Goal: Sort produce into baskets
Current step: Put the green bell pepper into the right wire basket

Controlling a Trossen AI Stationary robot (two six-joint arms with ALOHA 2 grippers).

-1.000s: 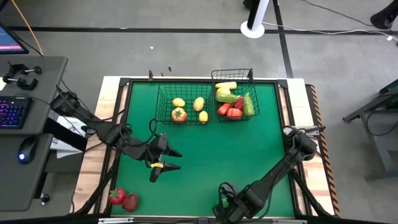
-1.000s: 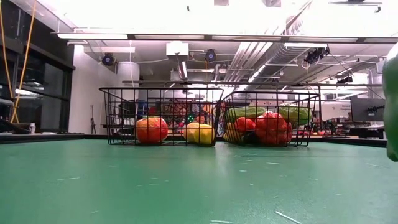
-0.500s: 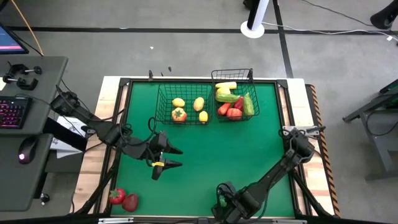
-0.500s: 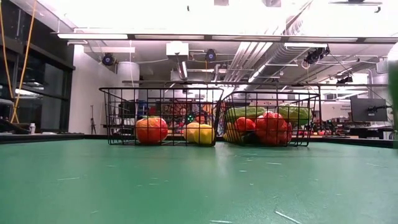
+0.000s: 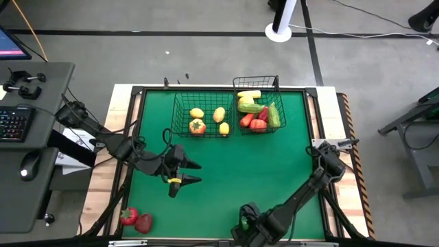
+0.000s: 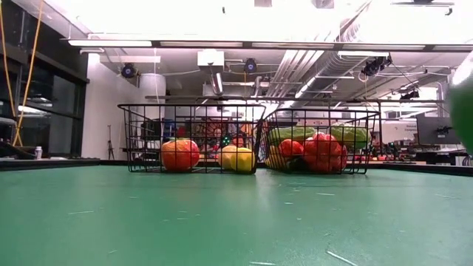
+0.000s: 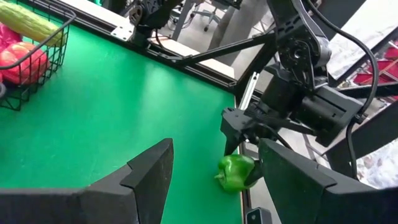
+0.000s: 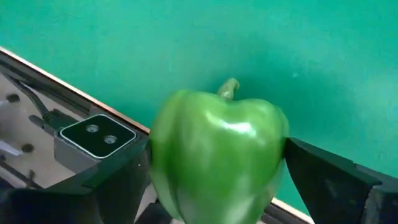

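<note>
A green pepper sits between the fingers of my right gripper at the table's near edge. It also shows in the left wrist view and at the low view's right edge. My left gripper hovers open and empty over the mat's left middle. Two black wire baskets stand at the far side. The left one holds yellow lemons and an orange-red piece. The right one holds cucumbers, a yellow piece and red pieces. My right gripper pinches the green pepper's body by two opposite sides between its two fingers. The fingers come from above, pointing steeply down. The pepper's stem points away from the gripper, toward the mat. In the low view the pepper looks clear of the table.
Two red produce pieces lie at the mat's near left corner. The low camera's box sits on the near edge, right beside the pepper. Bare green mat lies between the grippers and the baskets.
My right arm has sunk a little at the near edge with the green pepper still between its fingers. At the low view's right edge the pepper slid almost out of sight and came back in.
</note>
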